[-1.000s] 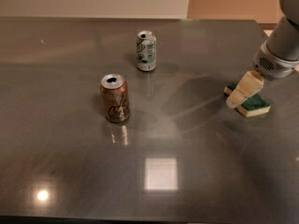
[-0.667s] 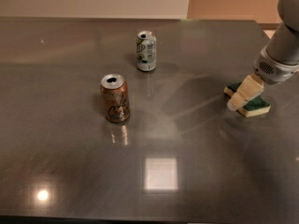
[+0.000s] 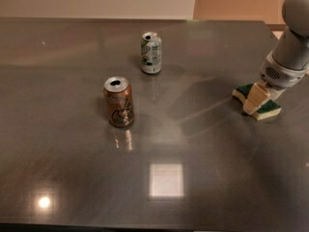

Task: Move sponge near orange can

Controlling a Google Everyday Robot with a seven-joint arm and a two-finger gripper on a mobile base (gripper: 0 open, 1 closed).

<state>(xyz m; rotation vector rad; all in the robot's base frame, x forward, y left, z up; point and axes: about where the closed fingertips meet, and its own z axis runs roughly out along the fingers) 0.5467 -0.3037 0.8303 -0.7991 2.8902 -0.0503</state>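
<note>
The orange can (image 3: 119, 103) stands upright left of the table's middle, copper-orange with dark script and an open silver top. The sponge (image 3: 269, 110) lies flat at the right side of the table, with a dark green top on a pale yellow base, far to the right of the orange can. My gripper (image 3: 254, 102) hangs from the grey arm at the right edge and is down at the sponge, covering its middle. Green sponge shows on both sides of it.
A white-and-green can (image 3: 151, 52) stands upright behind and slightly right of the orange can. The dark glossy table (image 3: 164, 178) shows bright light reflections near the front. Its right edge runs close to the sponge.
My gripper has come down a little onto the sponge. The sponge and both cans have stayed where they were.
</note>
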